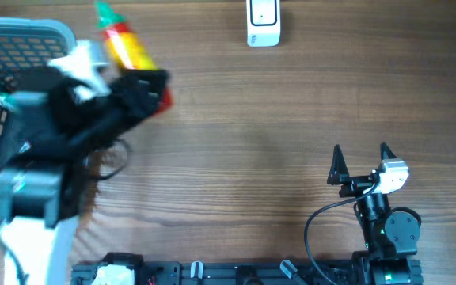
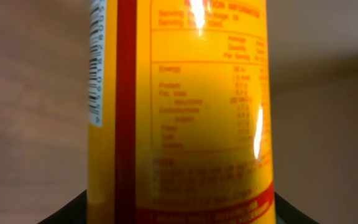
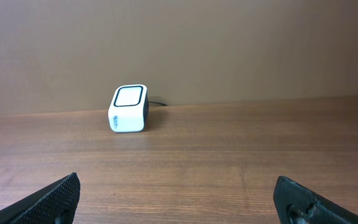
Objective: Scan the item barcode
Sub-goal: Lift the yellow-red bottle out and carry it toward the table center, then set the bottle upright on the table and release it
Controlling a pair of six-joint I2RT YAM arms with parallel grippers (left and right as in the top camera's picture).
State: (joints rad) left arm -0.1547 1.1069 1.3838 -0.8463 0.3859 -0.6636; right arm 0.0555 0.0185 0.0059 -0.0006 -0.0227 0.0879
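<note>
- The left gripper (image 1: pixel 142 89) is pinching the bottle (image 1: pixel 127 46). The view from above is blurry there, so we think it holds the red end.
- The bottle is yellow with a green cap. It is at about 10 o'clock over the table (image 1: pixel 252 119), just beside the basket (image 1: pixel 6 36).
- Up close, we see a barcode (image 2: pixel 96 68) running down the bottle's left side.
- The scanner (image 1: pixel 263 22) sits at 12 o'clock.
- The right gripper (image 1: pixel 361 154) is spread wide at 4 o'clock, holding nothing.
</note>
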